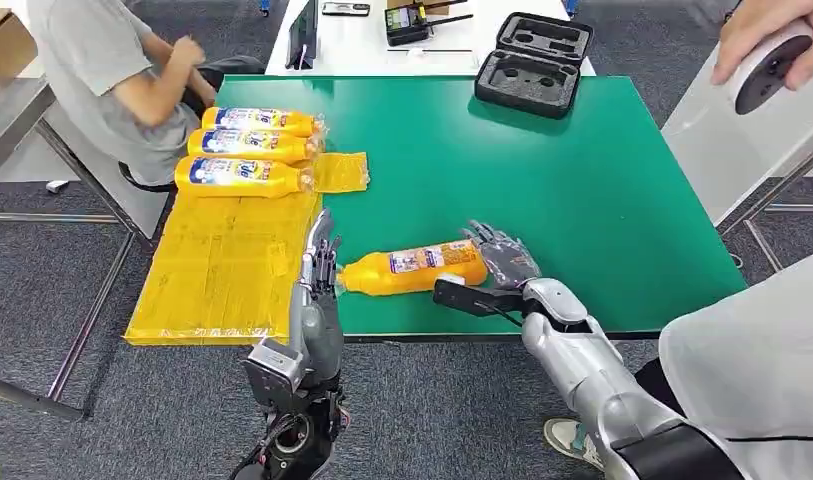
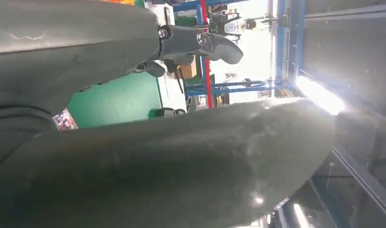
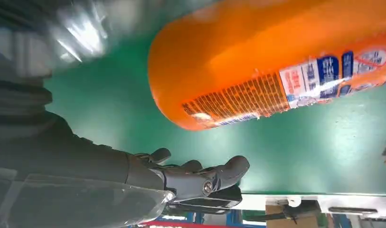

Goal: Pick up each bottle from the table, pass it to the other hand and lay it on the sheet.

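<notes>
An orange bottle [image 1: 412,268] with a blue and white label lies on its side near the front edge of the green table [image 1: 582,180]; it appears close up as the bottle [image 3: 276,61] in the right wrist view. My right hand [image 1: 497,262] is at its base, fingers spread behind it and thumb in front, with a gap showing between thumb [image 3: 205,180] and bottle. My left hand [image 1: 322,262] stands with fingers raised beside the bottle's cap, holding nothing; its thumb [image 2: 200,42] shows in the left wrist view. Three like bottles [image 1: 244,148] lie side by side at the far end of the yellow sheet [image 1: 222,270].
A black foam case [image 1: 535,62] sits open at the table's far edge. A small yellow piece [image 1: 340,172] lies beside the sheet. One person [image 1: 112,70] sits at the far left; another person [image 1: 752,350] stands close at the right, a hand holding a white device [image 1: 772,50].
</notes>
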`<state>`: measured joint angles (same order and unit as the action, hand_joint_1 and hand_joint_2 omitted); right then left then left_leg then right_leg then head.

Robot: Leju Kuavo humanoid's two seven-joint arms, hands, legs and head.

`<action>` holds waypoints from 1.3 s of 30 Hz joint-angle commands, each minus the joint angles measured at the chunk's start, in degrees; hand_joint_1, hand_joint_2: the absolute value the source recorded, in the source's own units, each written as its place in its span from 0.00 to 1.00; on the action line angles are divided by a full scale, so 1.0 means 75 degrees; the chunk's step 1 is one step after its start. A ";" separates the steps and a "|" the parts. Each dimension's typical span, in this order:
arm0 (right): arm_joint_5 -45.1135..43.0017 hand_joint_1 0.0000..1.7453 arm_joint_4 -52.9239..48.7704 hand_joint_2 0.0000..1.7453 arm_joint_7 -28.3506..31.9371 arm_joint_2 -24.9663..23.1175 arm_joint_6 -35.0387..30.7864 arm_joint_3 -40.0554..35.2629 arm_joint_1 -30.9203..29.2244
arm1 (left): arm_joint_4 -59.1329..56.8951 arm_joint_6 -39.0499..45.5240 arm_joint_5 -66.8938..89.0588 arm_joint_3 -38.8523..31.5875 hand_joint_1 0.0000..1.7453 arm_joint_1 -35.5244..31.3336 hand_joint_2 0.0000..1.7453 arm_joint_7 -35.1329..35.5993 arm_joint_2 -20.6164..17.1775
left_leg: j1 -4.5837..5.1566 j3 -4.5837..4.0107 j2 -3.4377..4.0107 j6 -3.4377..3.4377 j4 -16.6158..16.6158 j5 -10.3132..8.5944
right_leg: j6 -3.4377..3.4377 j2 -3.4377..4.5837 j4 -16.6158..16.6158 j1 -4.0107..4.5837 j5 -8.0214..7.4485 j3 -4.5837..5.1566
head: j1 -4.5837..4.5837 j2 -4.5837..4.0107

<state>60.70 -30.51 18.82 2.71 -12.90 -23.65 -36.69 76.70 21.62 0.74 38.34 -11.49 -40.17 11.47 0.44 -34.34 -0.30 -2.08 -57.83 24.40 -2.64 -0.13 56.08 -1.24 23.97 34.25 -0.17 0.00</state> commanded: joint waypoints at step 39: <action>-0.0071 0.00 0.1786 1.00 0.0059 -0.0612 0.1082 -0.0883 -0.1724 | -0.0403 0.0077 -0.0047 -0.0128 0.00 -0.0344 0.00 0.0023 0.0023 | -0.0012 0.0027 0.0013 0.0019 -0.0005 0.0013 | 0.0021 0.0011 0.0001 0.0013 0.0010 -0.0026 | 0.0000 0.0000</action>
<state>60.63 -21.77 19.43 -0.96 -5.00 -27.89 -46.52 76.37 21.75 0.57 38.16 -12.30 -40.17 12.63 0.44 -34.35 -0.30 -2.09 -57.83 24.38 -2.65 -0.13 56.09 -1.24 23.97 34.25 -0.17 0.00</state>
